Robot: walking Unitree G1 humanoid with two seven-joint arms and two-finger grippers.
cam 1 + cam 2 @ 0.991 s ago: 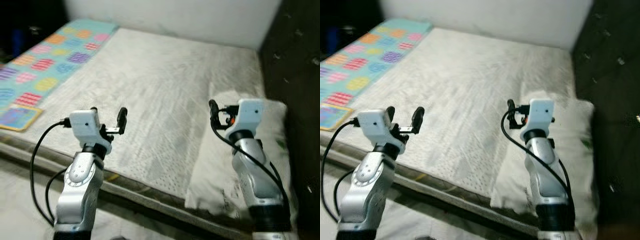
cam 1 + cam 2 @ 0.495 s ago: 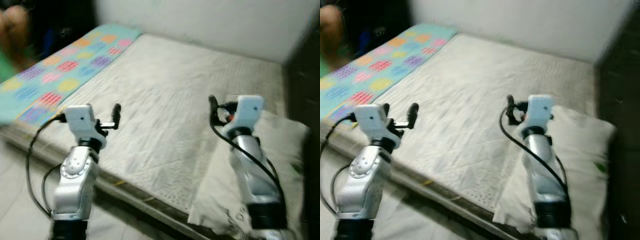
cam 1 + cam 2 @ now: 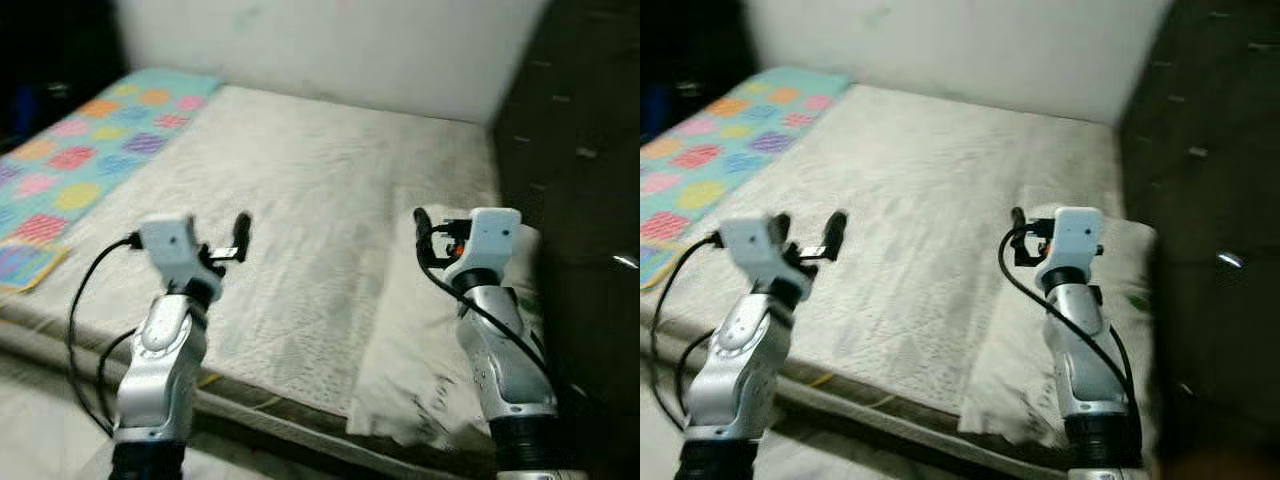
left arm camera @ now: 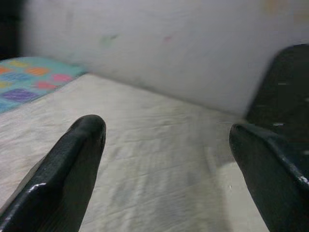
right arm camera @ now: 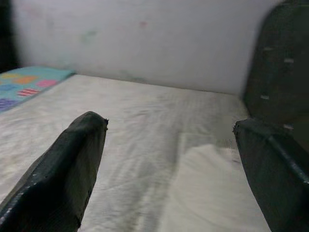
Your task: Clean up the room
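A bed with a white quilted mattress lies before me. A white pillow rests on its near right part, beside the dark padded headboard. A blanket with coloured spots covers the far left side. My left gripper is open and empty above the bed's near edge. My right gripper is open and empty above the pillow's far end. In the left wrist view, the left gripper points along the mattress toward the wall. In the right wrist view, the right gripper looks over the pillow.
A pale wall runs along the bed's far side. A strip of light floor lies in front of the bed at the lower left. The headboard closes off the right side.
The whole picture swung right, then back to the left, so the camera has turned. A person seen at the upper left half a second ago is out of frame. Both arms keep their pose.
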